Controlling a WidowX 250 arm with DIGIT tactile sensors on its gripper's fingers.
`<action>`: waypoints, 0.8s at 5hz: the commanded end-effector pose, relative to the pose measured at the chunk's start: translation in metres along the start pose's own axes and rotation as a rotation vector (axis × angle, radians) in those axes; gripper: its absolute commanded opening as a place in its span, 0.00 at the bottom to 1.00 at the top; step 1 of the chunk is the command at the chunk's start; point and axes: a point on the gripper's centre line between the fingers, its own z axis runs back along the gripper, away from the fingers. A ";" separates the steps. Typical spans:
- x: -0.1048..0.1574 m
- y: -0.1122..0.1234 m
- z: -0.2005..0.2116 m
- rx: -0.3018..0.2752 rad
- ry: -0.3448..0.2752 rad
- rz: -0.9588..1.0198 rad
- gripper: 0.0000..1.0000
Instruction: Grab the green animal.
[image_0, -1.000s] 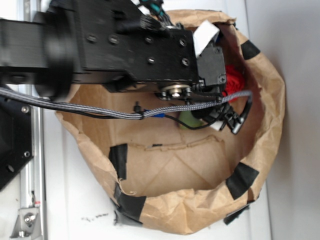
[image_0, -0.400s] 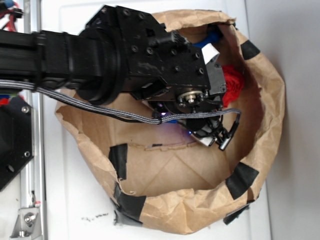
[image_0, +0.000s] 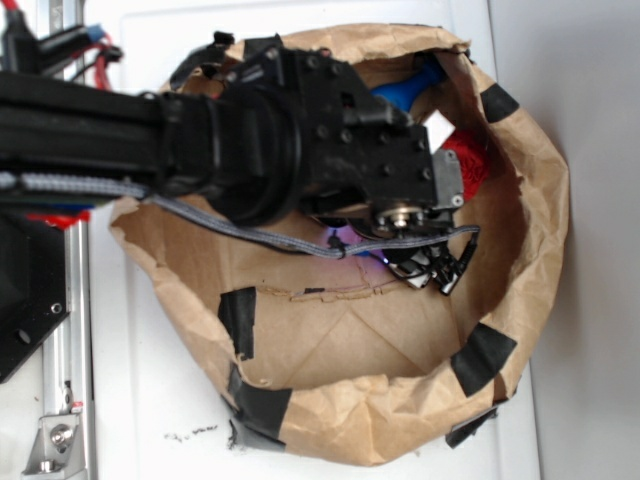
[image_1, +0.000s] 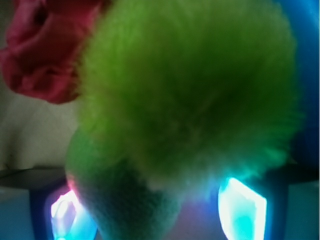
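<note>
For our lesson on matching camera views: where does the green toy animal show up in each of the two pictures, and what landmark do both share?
Exterior view: not visible; the robot arm hides it inside the paper bag.
Wrist view: the green toy animal fills most of the picture, very close up.
Shared landmark: the red ruffled ball, just beside the toy.

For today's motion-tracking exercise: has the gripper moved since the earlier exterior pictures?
Yes. Against the fixed paper bag, the gripper has swung lower in the frame, deeper into the bag, and the arm now hides the green animal there.
</note>
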 end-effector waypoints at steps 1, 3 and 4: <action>0.037 0.015 0.023 -0.065 -0.035 0.150 1.00; 0.034 0.013 0.013 -0.027 -0.048 0.146 0.00; 0.035 0.013 0.015 -0.026 -0.059 0.147 0.00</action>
